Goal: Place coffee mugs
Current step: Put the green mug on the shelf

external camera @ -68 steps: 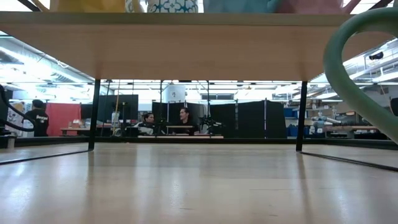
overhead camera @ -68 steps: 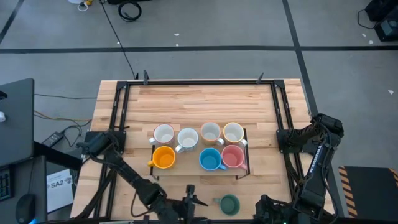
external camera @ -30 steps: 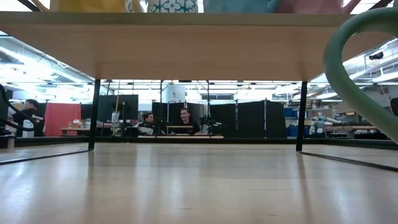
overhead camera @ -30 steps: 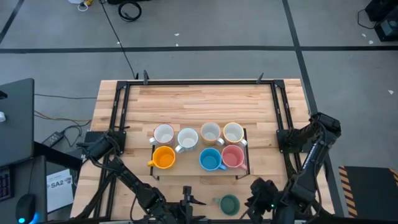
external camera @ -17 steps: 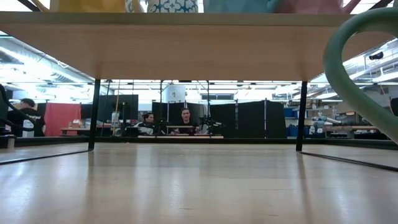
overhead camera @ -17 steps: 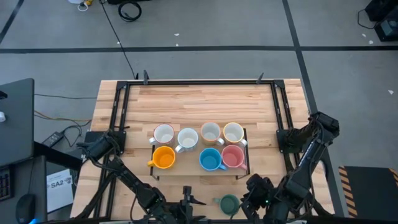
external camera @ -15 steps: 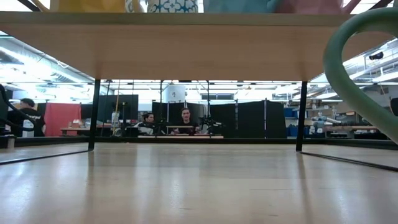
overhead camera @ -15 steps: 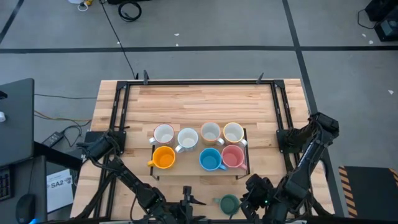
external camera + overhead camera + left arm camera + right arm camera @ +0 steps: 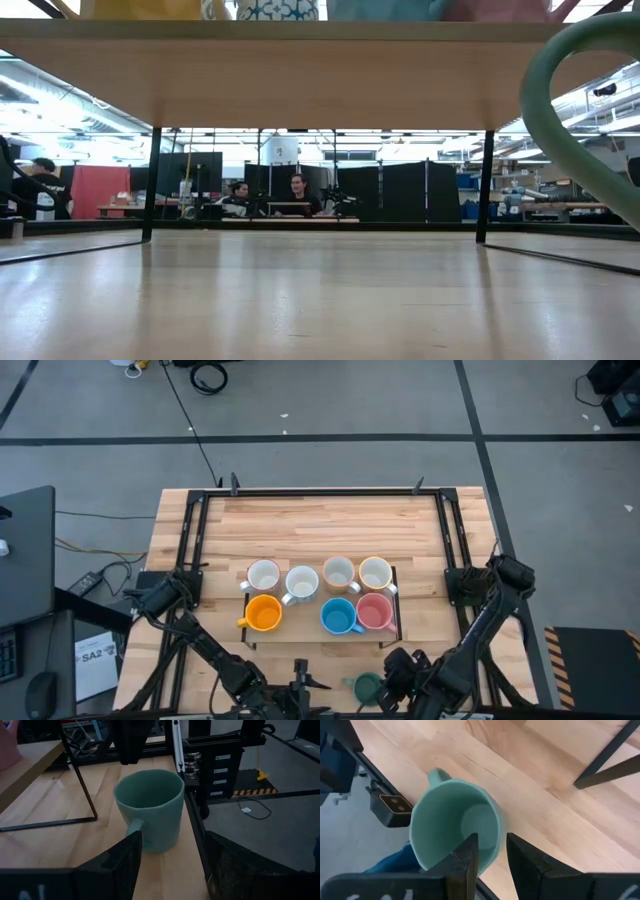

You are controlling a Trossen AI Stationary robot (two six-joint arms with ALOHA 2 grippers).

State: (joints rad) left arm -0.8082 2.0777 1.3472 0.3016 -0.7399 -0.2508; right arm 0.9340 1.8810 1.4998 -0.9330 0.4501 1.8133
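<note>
The green mug (image 9: 454, 822) stands upright on the table (image 9: 320, 530) at its near edge, apart from the other seven mugs (image 9: 320, 594), which sit together on the low rack (image 9: 396, 608) further in. What matters now is how it lies from the right gripper (image 9: 487, 851): in the right wrist view the mug's open mouth is just ahead of the jaws, the near rim lined up with the gap between them, and the handle points off the far side, away from the jaws. Those jaws are partly spread and pinch nothing yet; to my eye the rim wall would pass between them if they went forward.

The left gripper (image 9: 172, 862) waits just beside the mug on its other side, jaws spread wide and empty, the handle turned toward them. Both are close, though the right one looks better set for the rim.

The only writing I can make out is "SA2" on a sheet (image 9: 97, 657) lying off the table's left side.
</note>
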